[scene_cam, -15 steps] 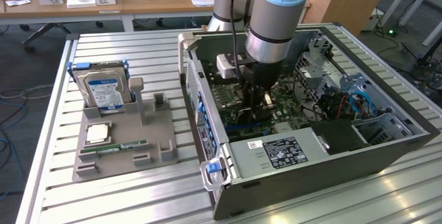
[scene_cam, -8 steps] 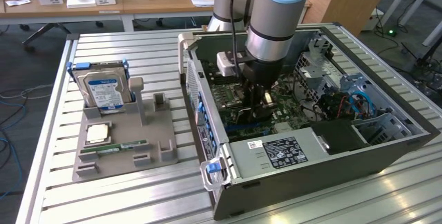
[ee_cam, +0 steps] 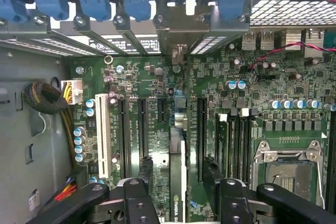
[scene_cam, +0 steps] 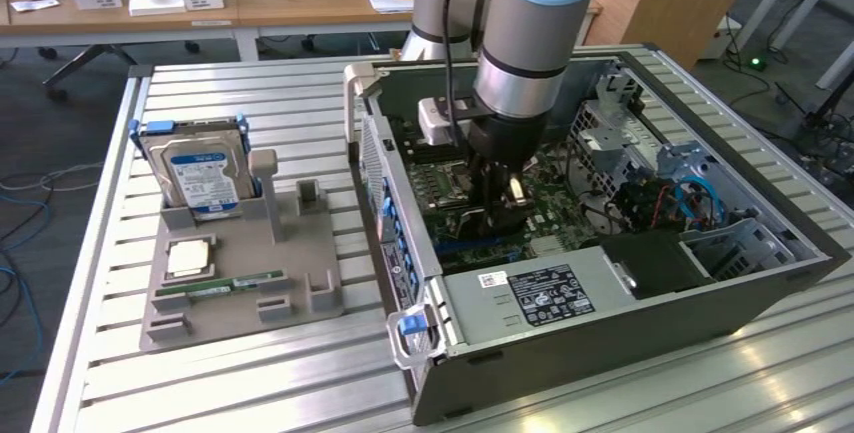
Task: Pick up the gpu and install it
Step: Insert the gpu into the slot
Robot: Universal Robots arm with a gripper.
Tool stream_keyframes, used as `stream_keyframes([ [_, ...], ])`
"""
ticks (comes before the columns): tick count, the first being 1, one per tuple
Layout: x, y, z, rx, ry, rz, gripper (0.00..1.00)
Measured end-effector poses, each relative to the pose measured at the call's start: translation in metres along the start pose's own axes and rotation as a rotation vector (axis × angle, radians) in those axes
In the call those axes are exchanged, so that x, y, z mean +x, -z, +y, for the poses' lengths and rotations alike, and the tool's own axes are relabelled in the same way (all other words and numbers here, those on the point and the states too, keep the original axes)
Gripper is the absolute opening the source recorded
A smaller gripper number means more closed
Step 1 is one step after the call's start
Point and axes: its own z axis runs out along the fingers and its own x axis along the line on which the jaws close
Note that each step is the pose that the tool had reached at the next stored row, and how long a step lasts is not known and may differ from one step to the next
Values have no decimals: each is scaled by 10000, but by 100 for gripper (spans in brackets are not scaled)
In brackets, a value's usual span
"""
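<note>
On my wrist cam the gripper (ee_cam: pixel 179 167) is partly open and has hold of nothing. Its two black fingers (ee_cam: pixel 145 169) stand either side of the gpu (ee_cam: pixel 177 198) w/ a clear gap on each side, so no contact that I can see. The gpu is inside the pc case (scene_cam: pixel 627 323), standing on edge on the green motherboard (ee_cam: pixel 142 77) and seen edge-on as a thin dark strip w/ pale lettering. It runs toward the rear wall of the case, where a row of blue clips (ee_cam: pixel 94 1) sits. Long black slots lie on both sides of it, and a white slot (ee_cam: pixel 103 135) lies further off. Can't tell from here whether the card is pressed fully home. The empty cpu socket (ee_cam: pixel 289 166) is well apart from it, and a sleeved cable bundle (ee_cam: pixel 44 95) hangs by the bare metal wall on the opposite side. In the exterior view the arm comes straight down into the open case, gripper (scene_cam: pixel 501 203) low over the board, just behind the labelled power supply (scene_cam: pixel 541 293). Outside the case, toward the exterior view's left, the grey fixture (scene_cam: pixel 240 293) sits on the slatted table (scene_cam: pixel 240 383). It carries the hard drive (scene_cam: pixel 200 168) upright, a cpu chip (scene_cam: pixel 191 256) lying flat and the green memory stick (scene_cam: pixel 220 283) in its groove.
</note>
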Motion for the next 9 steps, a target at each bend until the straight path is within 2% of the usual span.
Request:
stream_keyframes([
  [9,-11,0,-1,0,2,0,51],
])
